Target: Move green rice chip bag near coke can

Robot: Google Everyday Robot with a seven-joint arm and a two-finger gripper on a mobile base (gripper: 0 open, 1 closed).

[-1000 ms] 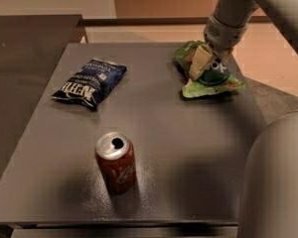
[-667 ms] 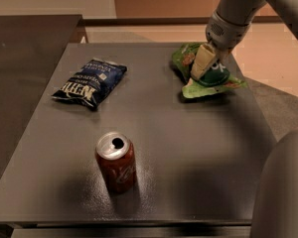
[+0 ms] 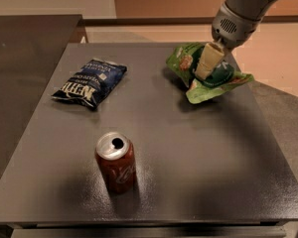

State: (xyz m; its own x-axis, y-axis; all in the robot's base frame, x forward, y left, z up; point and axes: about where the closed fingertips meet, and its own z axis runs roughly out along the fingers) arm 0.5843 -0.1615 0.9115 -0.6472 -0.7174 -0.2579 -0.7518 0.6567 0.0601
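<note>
the gripper [image 3: 202, 73] has its fingers closed on the green bag [image 3: 228, 83] near the far right corner of the desk [image 3: 188, 157]. since a second ago the bag is tipped up a little, so the lift seems begun. the can [image 3: 116, 163] stands near the front edge, well apart.

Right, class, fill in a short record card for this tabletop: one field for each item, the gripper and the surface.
Surface: dark grey square table
Far right: crinkly light-green rice chip bag, crumpled
Gripper: cream-tipped gripper, down on the middle of that bag
Far left: dark blue chip bag, lying flat
Near, left of centre: red-brown coke can, upright, top opened
Green bag to can: well apart
</note>
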